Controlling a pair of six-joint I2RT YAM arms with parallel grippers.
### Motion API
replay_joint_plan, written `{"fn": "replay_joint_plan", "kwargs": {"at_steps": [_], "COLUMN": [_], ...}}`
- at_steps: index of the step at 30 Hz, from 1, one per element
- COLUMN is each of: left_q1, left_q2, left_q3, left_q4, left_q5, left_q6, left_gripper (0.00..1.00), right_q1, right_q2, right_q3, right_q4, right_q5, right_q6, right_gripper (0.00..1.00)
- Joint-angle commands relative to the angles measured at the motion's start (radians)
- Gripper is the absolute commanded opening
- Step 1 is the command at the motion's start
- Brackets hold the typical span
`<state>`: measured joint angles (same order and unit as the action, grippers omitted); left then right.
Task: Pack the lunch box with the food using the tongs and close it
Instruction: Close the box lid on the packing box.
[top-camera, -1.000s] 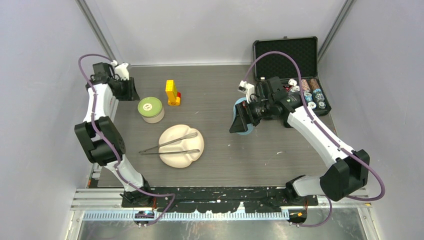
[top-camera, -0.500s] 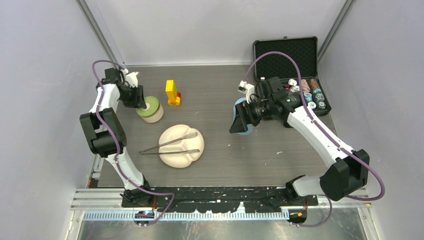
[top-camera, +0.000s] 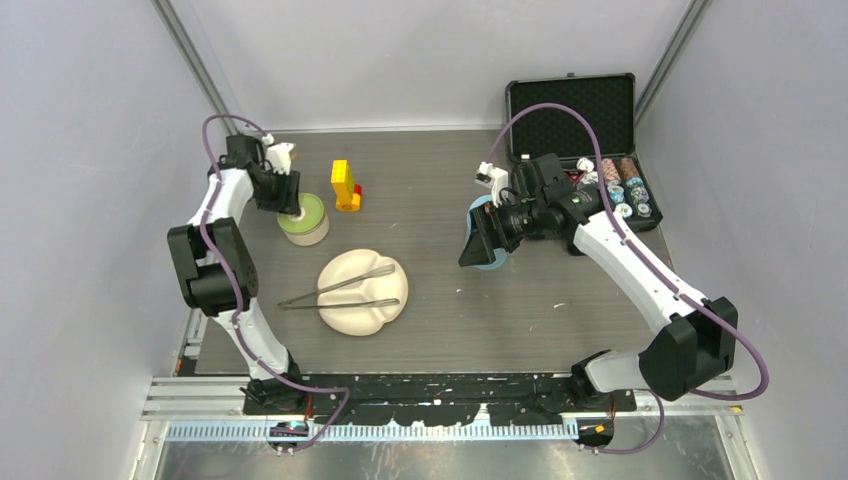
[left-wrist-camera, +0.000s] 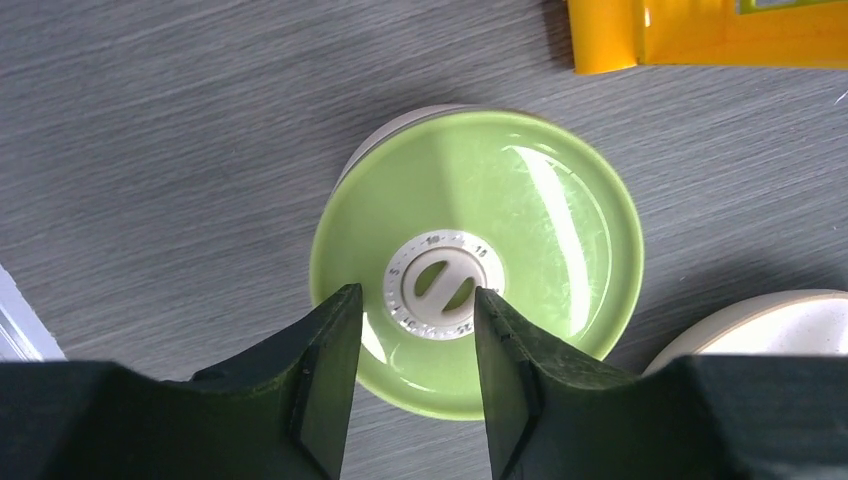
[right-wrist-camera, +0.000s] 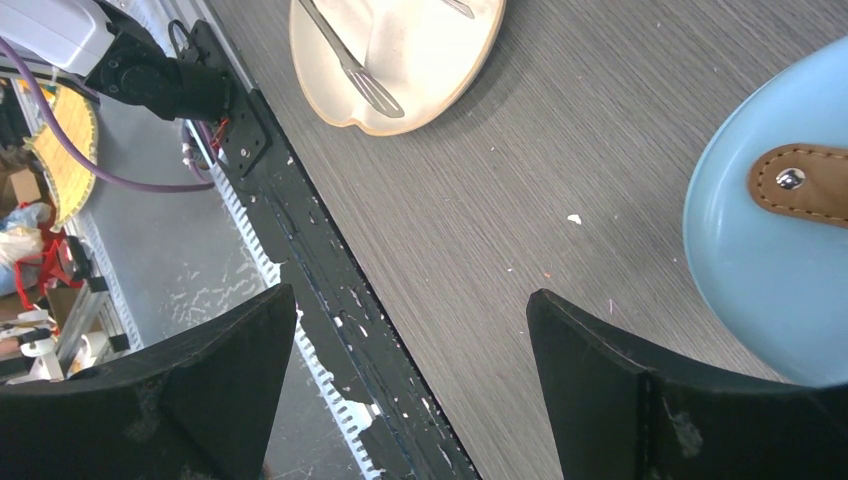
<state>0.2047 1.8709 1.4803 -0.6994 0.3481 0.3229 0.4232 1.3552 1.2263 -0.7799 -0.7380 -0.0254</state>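
Observation:
The lunch box's small cream bowl with its green lid (top-camera: 306, 216) (left-wrist-camera: 560, 230) stands at the back left. My left gripper (top-camera: 287, 198) (left-wrist-camera: 410, 340) hovers over it, open, with the lid's white knob (left-wrist-camera: 445, 285) showing between the fingertips and nothing held. The lunch box's blue lid with a brown handle (right-wrist-camera: 760, 260) (top-camera: 490, 265) lies right of centre. My right gripper (top-camera: 480, 240) (right-wrist-camera: 410, 295) is open and empty beside it. The silver tongs (top-camera: 340, 284) (right-wrist-camera: 350, 65) rest across the cream plate (top-camera: 350, 315). The food is out of view.
A yellow toy block (top-camera: 344, 185) (left-wrist-camera: 700, 35) stands just behind the green-lidded bowl. An open black case (top-camera: 572, 115) with poker chips sits at the back right. The cream plate's rim (left-wrist-camera: 760, 325) is close to the bowl.
My left arm moved down and slightly rightward to above the green lid, and its jaws widened a little. The right arm stayed still.

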Motion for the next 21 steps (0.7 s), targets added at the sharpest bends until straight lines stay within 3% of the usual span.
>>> {"fn": "replay_joint_plan", "kwargs": {"at_steps": [1, 13, 21], "left_q1": [-0.049, -0.096, -0.121], "left_q2": [0.037, 0.097, 0.1], "left_q3": [-0.055, -0.121, -0.195], "left_q4": [-0.059, -0.062, -0.025], "left_q5": [-0.066, -0.191, -0.199], "left_q6": [0.024, 0.052, 0.059], "left_gripper": [0.47, 0.56, 0.58], "right_q1": [-0.005, -0.005, -0.005], "right_q2": [0.004, -0.01, -0.009], "right_q3": [0.027, 0.022, 0.03], "right_q4": [0.016, 0.015, 0.004], "right_q5": [-0.005, 0.004, 0.008], "right_q6": [-0.007, -0.008, -0.011], "right_gripper": [0.9, 0.9, 0.9]}}
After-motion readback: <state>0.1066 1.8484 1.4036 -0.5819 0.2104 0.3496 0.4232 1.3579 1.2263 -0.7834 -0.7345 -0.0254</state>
